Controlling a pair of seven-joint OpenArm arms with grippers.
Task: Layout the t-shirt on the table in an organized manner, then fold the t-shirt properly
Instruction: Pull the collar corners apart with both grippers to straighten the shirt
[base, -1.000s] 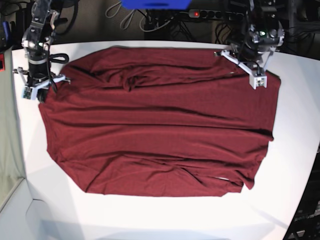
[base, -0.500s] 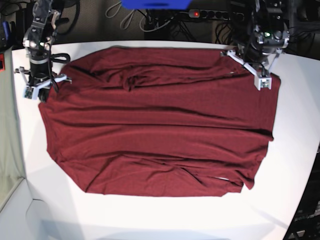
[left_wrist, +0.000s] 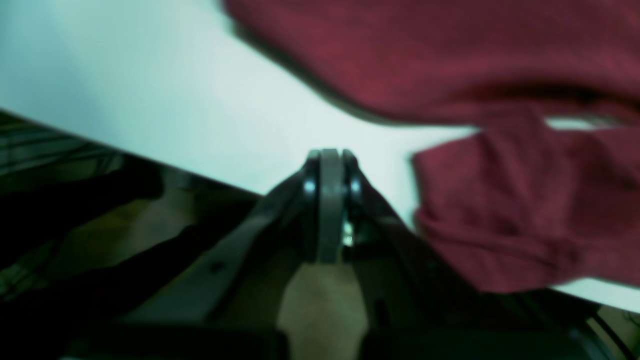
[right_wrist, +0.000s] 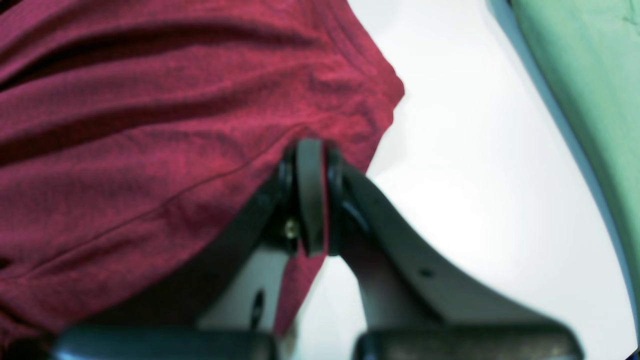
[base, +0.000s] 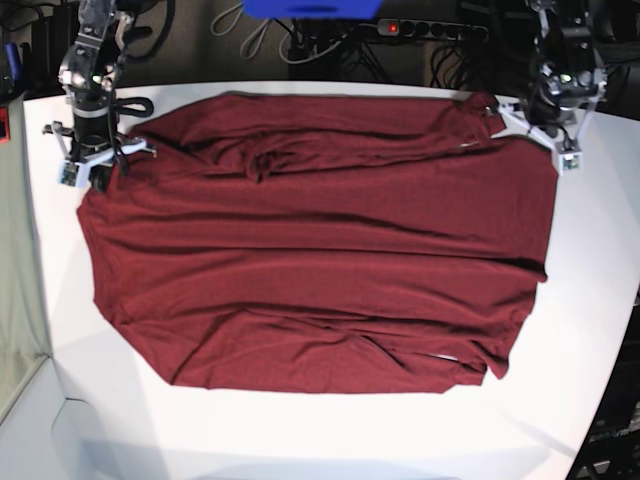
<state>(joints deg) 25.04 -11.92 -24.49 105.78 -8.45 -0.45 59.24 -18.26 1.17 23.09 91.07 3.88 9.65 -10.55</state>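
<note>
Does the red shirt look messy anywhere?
Yes. The t-shirt lies spread on the table, but it is bunched into wrinkles near its top middle, and a fold at the bottom right edge leaves a small white gap.

Under my arms the white table (base: 590, 300) carries one thing directly: the maroon t-shirt (base: 320, 250), spread wide across most of its top. The cloth lies wrinkled, with bare white showing along every side.

backdrop: dark, tangled cables (base: 300, 45) | power strip (base: 430, 30), red light | blue object (base: 312, 8)
</note>
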